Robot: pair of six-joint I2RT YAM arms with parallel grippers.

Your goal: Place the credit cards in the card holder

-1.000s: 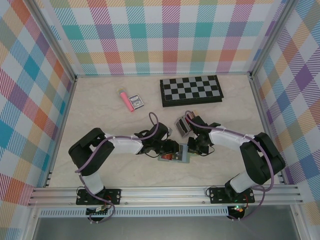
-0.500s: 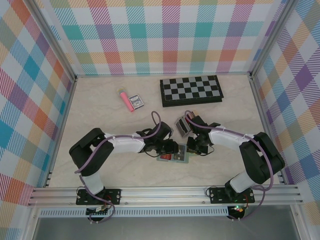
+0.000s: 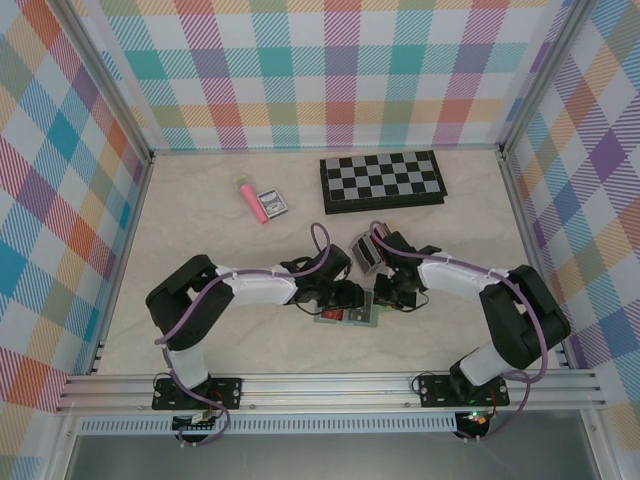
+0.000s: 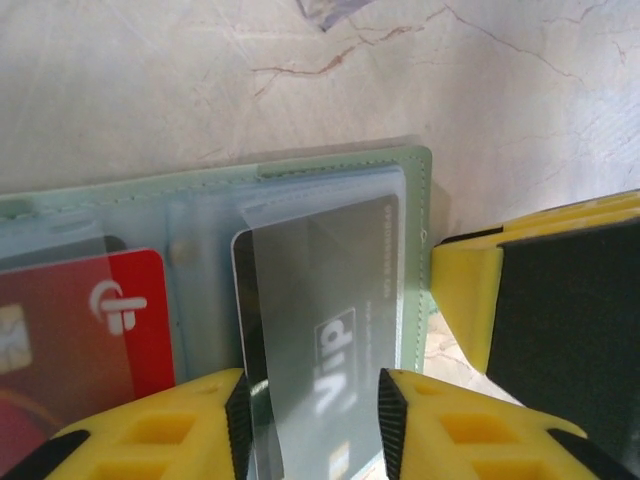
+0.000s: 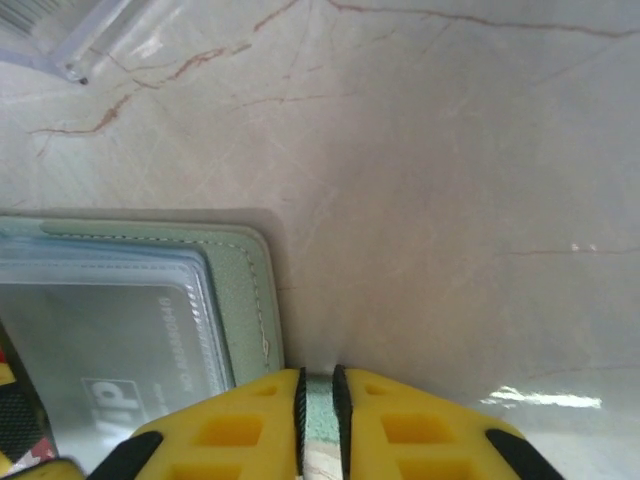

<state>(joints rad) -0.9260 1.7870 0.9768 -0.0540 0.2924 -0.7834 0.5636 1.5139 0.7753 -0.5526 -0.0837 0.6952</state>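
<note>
The sage-green card holder [image 3: 352,316] lies open on the table between both grippers, its clear pockets facing up [image 4: 416,250]. A red credit card [image 4: 80,330] sits in its left pocket. A black credit card [image 4: 320,300] marked VIP is partly inside the right pocket. My left gripper [image 4: 312,410] is partly open at this black card and hovers over the holder [image 3: 345,298]. My right gripper [image 5: 317,400] is shut on the holder's green edge [image 5: 245,290], at its right side [image 3: 385,297].
A black-and-white chessboard [image 3: 383,181] lies at the back. A pink marker [image 3: 248,198] and a small dark packet [image 3: 272,204] lie at the back left. A clear slotted rack of cards [image 3: 365,252] stands just behind the holder.
My left wrist has shifted a little to the right and farther over the holder. The right arm and the holder have barely moved.
</note>
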